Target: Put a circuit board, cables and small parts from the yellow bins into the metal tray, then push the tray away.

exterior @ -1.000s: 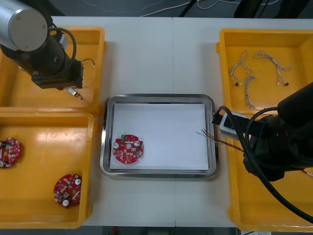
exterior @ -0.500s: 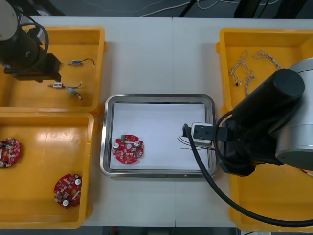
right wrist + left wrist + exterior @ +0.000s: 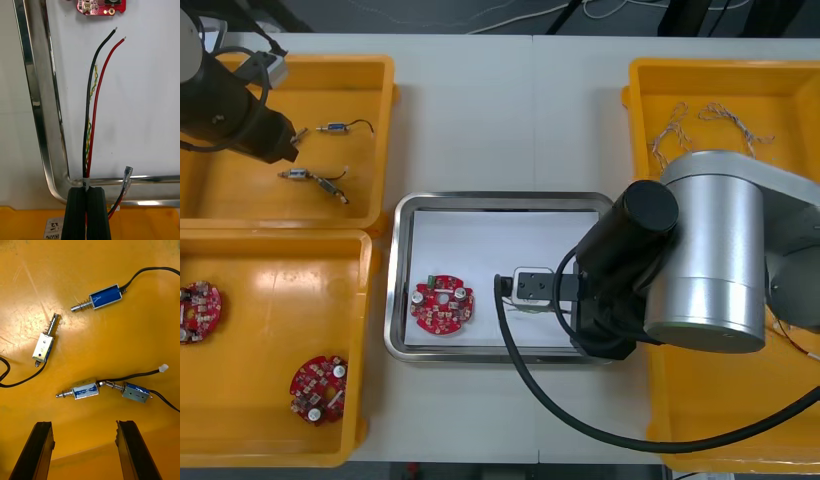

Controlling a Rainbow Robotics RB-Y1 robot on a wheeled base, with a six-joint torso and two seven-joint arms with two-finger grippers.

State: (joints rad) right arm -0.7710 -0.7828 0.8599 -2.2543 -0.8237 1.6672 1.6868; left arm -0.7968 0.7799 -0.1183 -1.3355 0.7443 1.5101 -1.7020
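My right gripper is shut on a bundle of black, red and yellow cables. The cables' loose ends hang over the white floor of the metal tray, just inside its near rim and short of the round red circuit board that lies in the tray. In the front view the right gripper is over the tray's right part. My left gripper stands open above several small metal parts with black leads in the far left yellow bin; nothing is between its fingers.
The near left bin holds two more circuit boards. Twisted cables lie in the far right bin. The right arm's thick body covers the tray's right edge and part of the near right bin.
The right arm has swung left from the near right bin across the tray, carrying the cable bundle. The left arm has drawn back toward the far left bin's outer corner, uncovering the small parts.
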